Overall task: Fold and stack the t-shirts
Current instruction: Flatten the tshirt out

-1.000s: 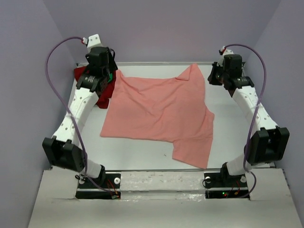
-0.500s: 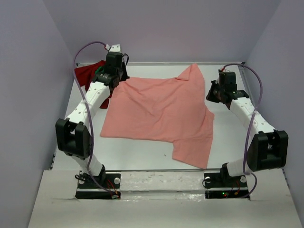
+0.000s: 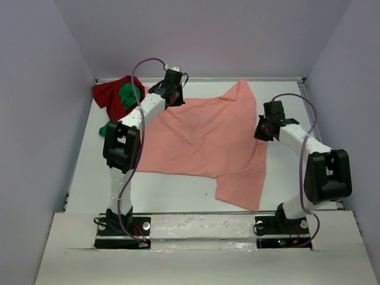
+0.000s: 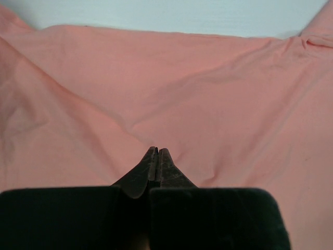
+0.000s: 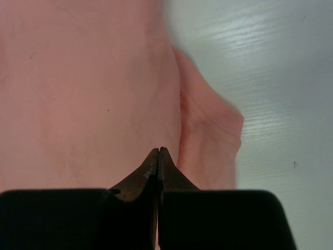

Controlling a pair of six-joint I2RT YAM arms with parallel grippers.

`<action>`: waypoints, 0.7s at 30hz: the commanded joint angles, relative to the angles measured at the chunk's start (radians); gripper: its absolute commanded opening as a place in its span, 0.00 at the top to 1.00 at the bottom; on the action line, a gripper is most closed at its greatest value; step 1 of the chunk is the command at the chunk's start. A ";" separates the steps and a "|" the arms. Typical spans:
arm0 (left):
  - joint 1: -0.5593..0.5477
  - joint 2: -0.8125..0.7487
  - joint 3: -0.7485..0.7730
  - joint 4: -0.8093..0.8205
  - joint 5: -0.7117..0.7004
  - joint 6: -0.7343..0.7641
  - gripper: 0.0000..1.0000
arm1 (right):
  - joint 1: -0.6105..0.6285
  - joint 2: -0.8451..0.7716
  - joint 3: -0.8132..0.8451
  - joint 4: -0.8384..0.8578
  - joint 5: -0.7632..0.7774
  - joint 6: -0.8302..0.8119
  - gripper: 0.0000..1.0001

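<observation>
Evidently the salmon-pink t-shirt [image 3: 202, 136] lies spread across the middle of the desk [image 3: 178, 193] because it is the one to fold first, I judge. The left fingers [image 4: 146, 169] are clenched tip to tip in the air above its far left part. Creases run toward the tips. The right fingers [image 5: 150, 169] are likewise clenched, over the shirt's right edge beside a sleeve, with bare desk just beyond. Heaped in the far left corner, the dark red t-shirt [image 3: 110, 94] and the green t-shirt [image 3: 126, 95] touch each other. They sit near the pink shirt's left side and could crowd a fold there.
</observation>
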 commanded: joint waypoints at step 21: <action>0.018 0.240 0.252 -0.051 0.033 -0.035 1.00 | 0.016 0.211 0.008 0.044 0.200 0.112 1.00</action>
